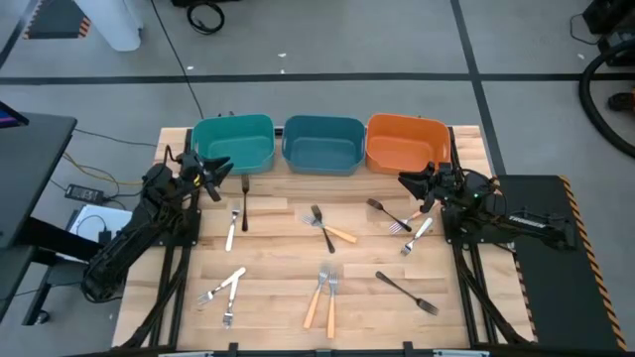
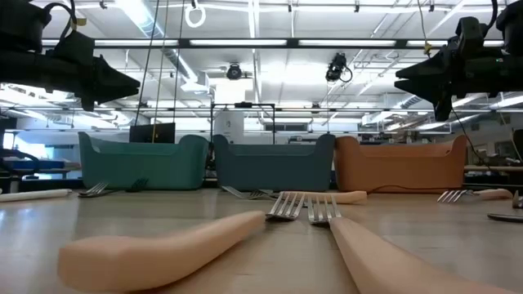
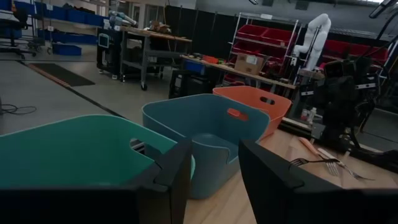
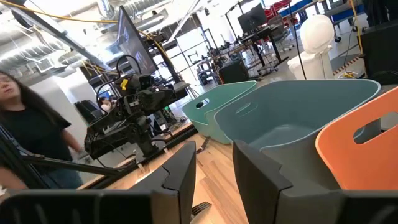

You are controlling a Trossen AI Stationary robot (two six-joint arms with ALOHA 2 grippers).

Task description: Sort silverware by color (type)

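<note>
Your left gripper (image 1: 220,167) hangs above the table's left edge, just in front of the teal bin (image 1: 234,144), jaws apart and holding nothing. Your right gripper (image 1: 409,182) hangs at the right edge, in front of the orange bin (image 1: 406,142), jaws apart too, also empty. The blue bin (image 1: 322,144) sits between those two, and all three line the far side of the table (image 1: 278,297). The forks lie scattered on the wood, none in a bin: a black fork (image 1: 245,201) and a silver fork (image 1: 231,228) near your left gripper; a crossed pair at the centre, one orange-handled (image 1: 335,232); a black one, an orange-handled one and a silver one (image 1: 416,236) below your right gripper; two silver forks (image 1: 222,289) at front left; two orange-handled forks (image 1: 323,296) side by side at front centre; one black fork (image 1: 406,292) at front right. A person (image 4: 31,140) stands beyond the table in your right wrist view.
</note>
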